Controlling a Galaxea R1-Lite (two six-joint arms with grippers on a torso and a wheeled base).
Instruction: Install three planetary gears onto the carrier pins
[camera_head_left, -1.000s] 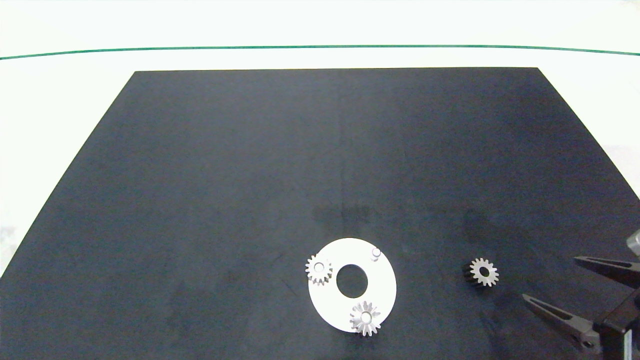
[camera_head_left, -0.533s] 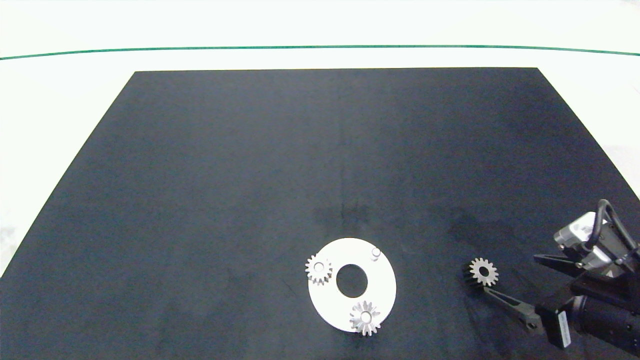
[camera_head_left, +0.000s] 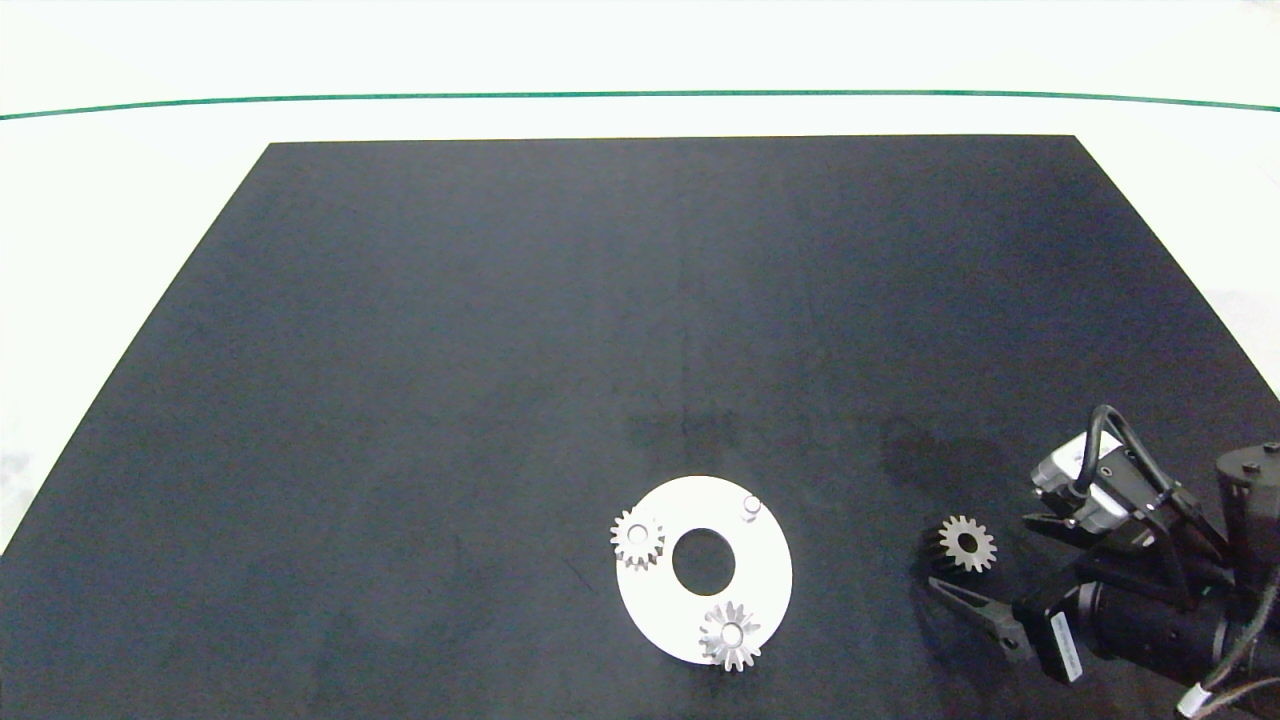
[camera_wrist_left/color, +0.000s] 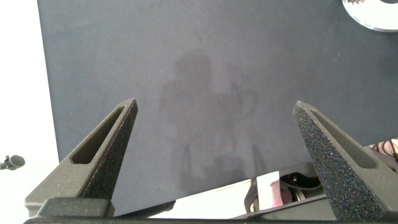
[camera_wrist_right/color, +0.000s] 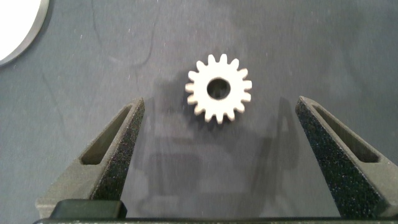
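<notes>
Since a second ago your right gripper (camera_head_left: 985, 570) has slid in from the black mat's (camera_head_left: 500, 350) right edge, and its spread, empty fingers now flank the loose third gear (camera_head_left: 967, 544) lying flat near the mat's front-right. White carrier disc (camera_head_left: 765, 575) sits left; its bare pin (camera_head_left: 751, 508) waits. Your left gripper (camera_wrist_left/color: 214, 155) hangs released, away.
</notes>
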